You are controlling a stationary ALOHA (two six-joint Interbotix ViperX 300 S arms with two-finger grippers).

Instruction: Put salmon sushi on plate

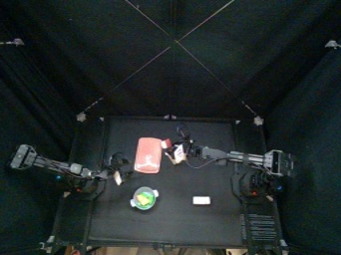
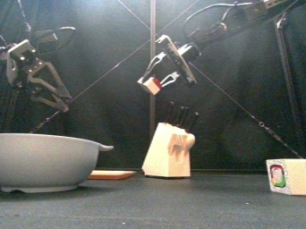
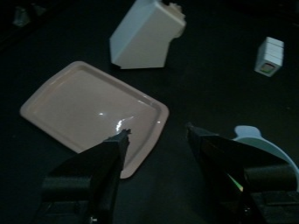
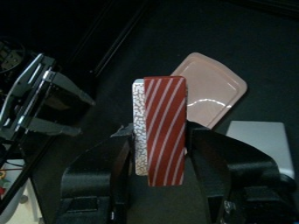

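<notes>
Black table (image 2: 180, 192); sushi (image 4: 162, 131) stripes wrist-only.

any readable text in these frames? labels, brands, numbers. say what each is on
None can be read.
Small white box at the table's front right: coloured print on its face, too blurred to read.
Striped salmon sushi held in the right pincer: stripes only, no text.
Knife block, pink tray, grey bowl: no markings visible.
</notes>
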